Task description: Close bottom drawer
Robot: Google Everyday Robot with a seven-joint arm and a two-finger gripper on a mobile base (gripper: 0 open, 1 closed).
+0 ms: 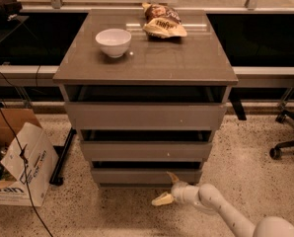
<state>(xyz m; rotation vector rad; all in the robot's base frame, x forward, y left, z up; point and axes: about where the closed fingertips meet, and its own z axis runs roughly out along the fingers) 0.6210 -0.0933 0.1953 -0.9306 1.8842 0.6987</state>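
One cabinet, three drawers, one gripper low at the front of the lowest.

From the left: one open brown-and-white cardboard box [18, 167] sits on the speckled floor [255, 172], its print too blurred to read. One grey-brown cabinet [147, 63] carries one round white bowl [113, 42] and one crumpled brown-and-yellow snack bag [163, 22], whose lettering is unreadable. Of three stacked fronts, the bottom drawer [137, 176] is the flat, handleless one. Its long axis runs left to right, its panel faces the camera, and there is a dark gap above it. The white arm's [221, 209] gripper [162, 188] sits just below the panel's right half with its cream fingers [162, 199] spread apart and the upper tip near the panel's upper edge. One black office chair base [285, 142] stands at the right.
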